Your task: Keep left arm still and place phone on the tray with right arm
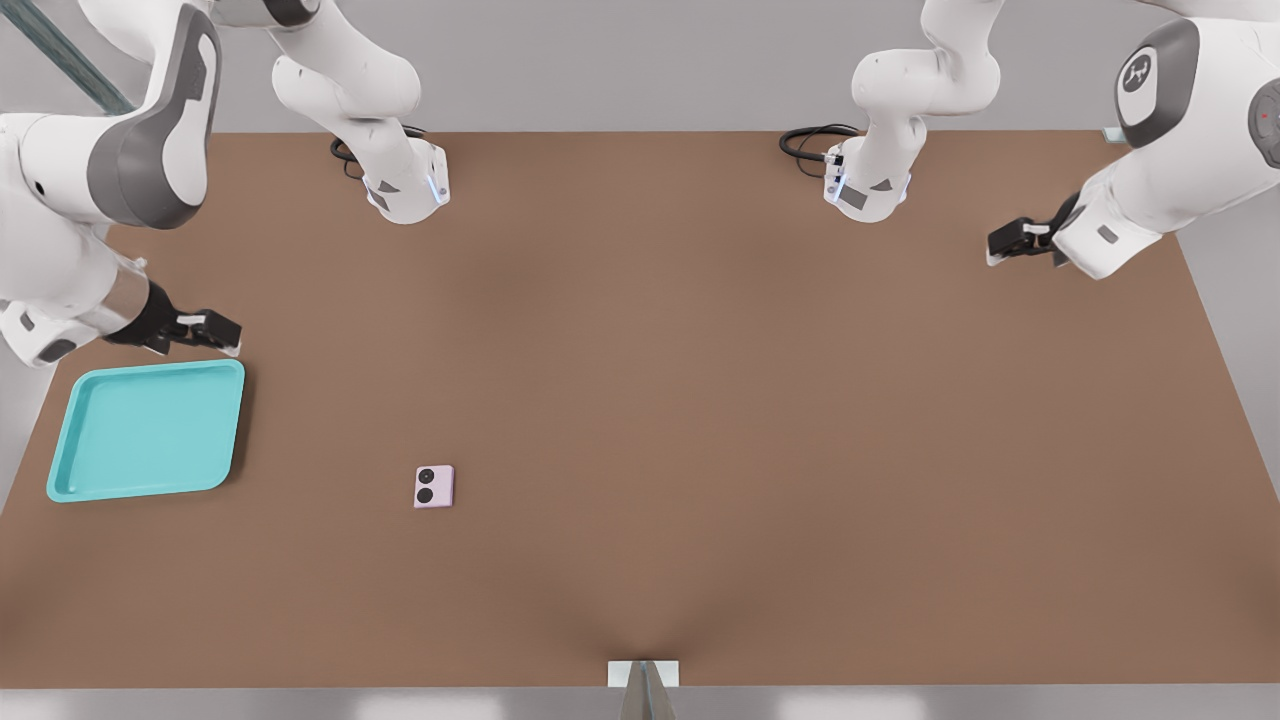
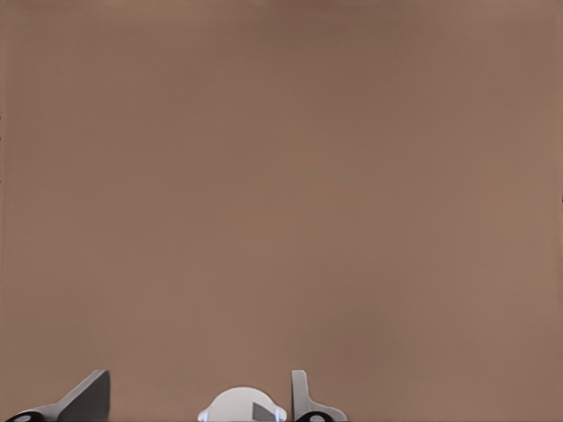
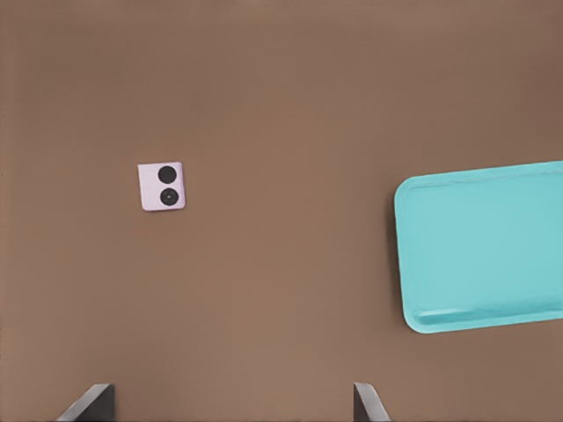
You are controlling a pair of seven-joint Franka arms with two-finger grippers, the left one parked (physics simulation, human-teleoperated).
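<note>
Front view puts my working claw (image 1: 215, 331) high above the brown tabletop (image 1: 700, 400), hanging at the far edge of the shallow turquoise rectangular plastic tray (image 1: 145, 430), which lies almost directly beneath it. Its two black fingers stand apart with nothing between them; the right wrist view shows both fingertips (image 3: 88, 403) spread wide over bare table. The small pale pink-lilac squarish phone (image 1: 434, 487) lies flat with its two black lenses facing up, well apart from the claw, out past the tray's side toward the middle of the table. In the right wrist view the phone (image 3: 162, 186) and the tray (image 3: 484, 251) sit clear of each other, neither touching. I judge the task not yet begun in earnest: the reach to the phone comes first. My worries are these. The slab is thin and flat, so a descent that stops short would close on air, while one that goes too deep would jam the fingertips into the table. An off-centre pinch could skid it away. On the carry back, a low pass might knock it against the tray's raised rim.
</note>
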